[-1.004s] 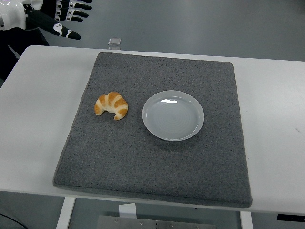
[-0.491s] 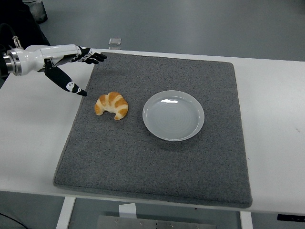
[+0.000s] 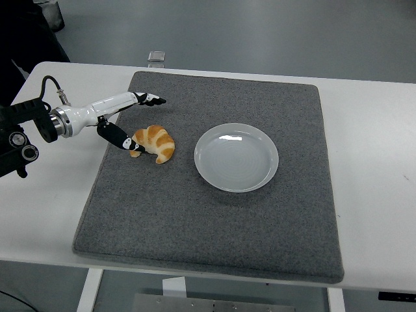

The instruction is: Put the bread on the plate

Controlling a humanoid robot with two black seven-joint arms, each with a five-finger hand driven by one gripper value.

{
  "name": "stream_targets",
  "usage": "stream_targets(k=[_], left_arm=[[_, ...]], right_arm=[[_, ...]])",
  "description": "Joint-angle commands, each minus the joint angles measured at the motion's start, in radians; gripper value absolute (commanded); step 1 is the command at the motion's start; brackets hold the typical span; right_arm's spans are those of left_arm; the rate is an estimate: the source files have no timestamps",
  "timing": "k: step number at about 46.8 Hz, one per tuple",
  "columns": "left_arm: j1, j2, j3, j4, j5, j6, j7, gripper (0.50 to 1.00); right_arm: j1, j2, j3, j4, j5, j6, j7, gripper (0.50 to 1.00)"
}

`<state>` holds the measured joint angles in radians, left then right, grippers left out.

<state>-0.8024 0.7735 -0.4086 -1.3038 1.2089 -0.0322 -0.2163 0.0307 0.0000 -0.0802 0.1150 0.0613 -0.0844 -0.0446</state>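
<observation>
Grey felt mat (image 3: 214, 221) on white table (image 3: 370, 169); small clear object (image 3: 156, 57) beyond.

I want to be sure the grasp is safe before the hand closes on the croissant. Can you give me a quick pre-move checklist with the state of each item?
1. Left hand open around the croissant: ok, the fingers reach past its far side and the thumb lies at its near left end.
2. Croissant lying free on the grey mat: ok.
3. Plate empty: ok.
4. Path from croissant to plate clear: ok, only bare mat between.
5. Firm contact on both sides: cannot tell.
6. Right hand out of the way: ok, not in view.
</observation>
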Motion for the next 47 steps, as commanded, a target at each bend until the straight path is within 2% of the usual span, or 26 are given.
stream_targets(k=[1,7,36,47], left_arm=[[-0.001,-0.014,0.001,0.027,0.029,0.000,0.000,0.990],[0.002,-0.057,-0.001,0.060,0.103,0.000,0.002,0.990],[0.000,-0.140,0.001,0.181,0.139,0.006,0.000,0.984],[0.003,-0.154,0.040,0.182,0.147,0.046,0.000,0.981]], right_arm=[[0.000,0.000,0.000,0.000,0.000,0.000,0.000,0.952],[0.000,0.000,0.000,0.000,0.000,0.000,0.000,0.952],[0.000,0.000,-0.001,0.000,0.000,0.000,0.000,0.952],[0.000,0.000,0.000,0.000,0.000,0.000,0.000,0.952]])
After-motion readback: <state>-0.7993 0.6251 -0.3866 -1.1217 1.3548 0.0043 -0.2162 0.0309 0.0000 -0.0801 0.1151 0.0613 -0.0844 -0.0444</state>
